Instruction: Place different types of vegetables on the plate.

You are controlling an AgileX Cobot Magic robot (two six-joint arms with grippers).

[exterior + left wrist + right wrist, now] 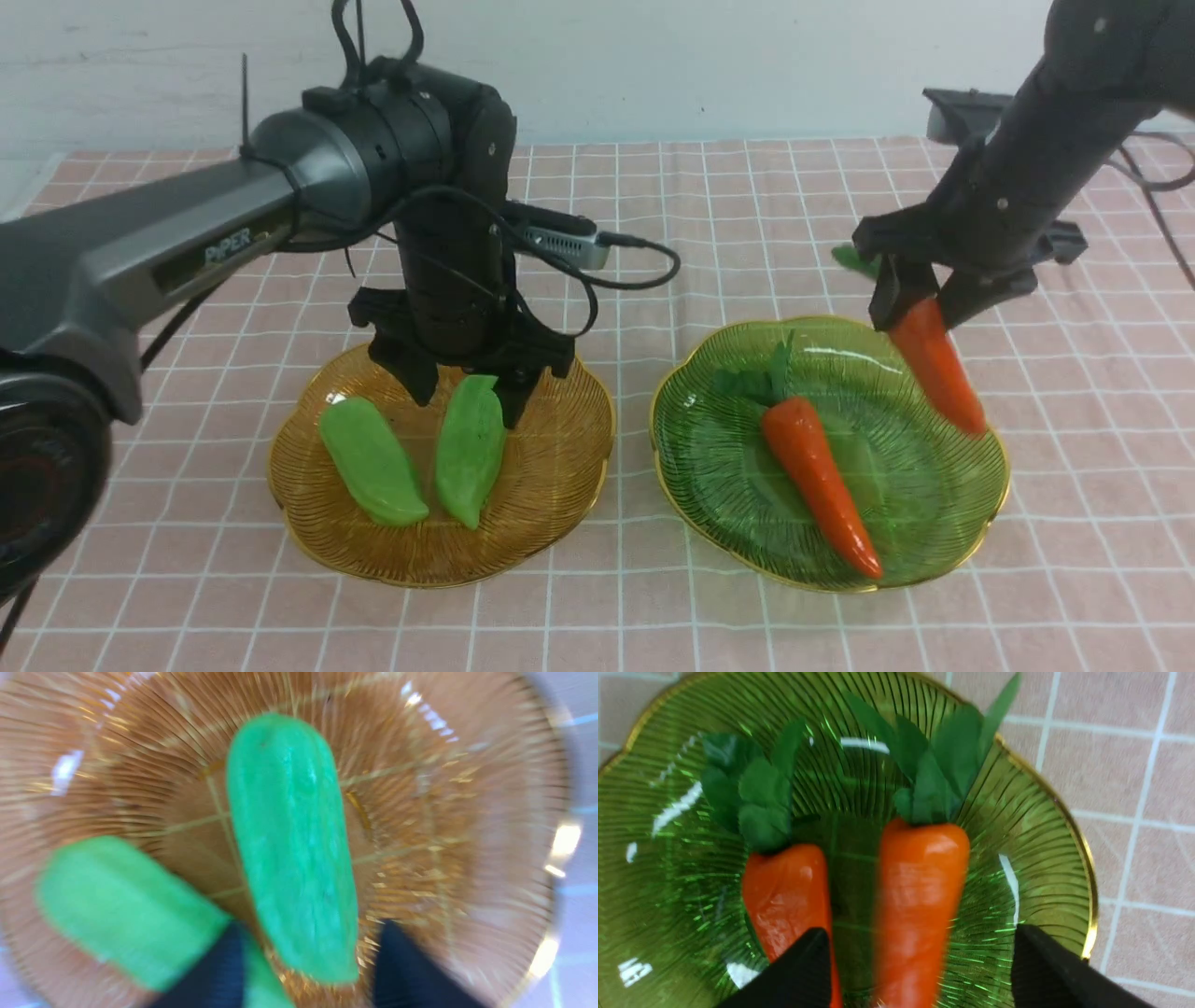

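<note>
Your left gripper (467,406) hangs over the amber plate (560,523), jaws spread either side of one green gourd (470,448), which lies beside the second gourd (372,473). Your right gripper (917,322) is above the green plate (691,504), jaws spread wide around a tilted, blurred carrot (938,378) that neither finger touches. The other carrot (822,485) lies in that plate.

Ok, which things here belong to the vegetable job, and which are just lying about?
Job: left gourd, right gourd, lying carrot, tilted carrot, amber plate, green plate, left gripper, right gripper.
Lying about: pink checked tablecloth.
</note>
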